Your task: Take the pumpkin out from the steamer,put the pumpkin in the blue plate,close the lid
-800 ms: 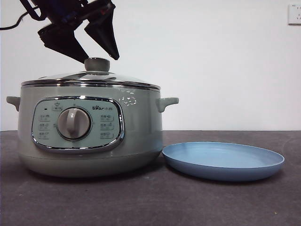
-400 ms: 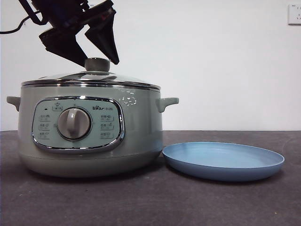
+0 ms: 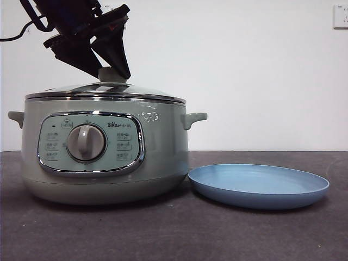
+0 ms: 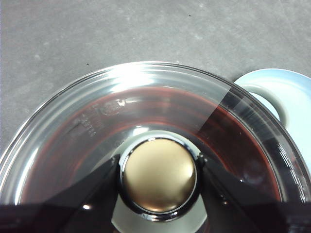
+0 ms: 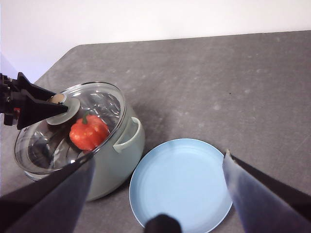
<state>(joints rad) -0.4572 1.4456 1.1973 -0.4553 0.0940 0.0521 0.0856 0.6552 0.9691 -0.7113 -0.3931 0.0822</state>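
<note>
The sage-green steamer (image 3: 103,163) stands at the table's left with its glass lid (image 3: 136,91) on. Through the glass, the right wrist view shows the orange-red pumpkin (image 5: 88,132) inside the pot. My left gripper (image 3: 112,73) comes down from above, its jaws pressed against both sides of the lid's round knob (image 4: 158,175). The blue plate (image 3: 258,185) lies on the table right of the pot, with nothing on it. My right gripper (image 5: 159,156) hangs high above the plate (image 5: 182,184) with its jaws wide open and nothing between them.
The pot's side handle (image 3: 194,118) juts out toward the plate. A dark grey table top (image 3: 174,234) stretches in front of both. A white wall with a socket (image 3: 340,16) stands behind.
The left gripper's jaws have drawn together from a wide spread above the knob until they clamp it. The lid, pot and plate have not moved.
</note>
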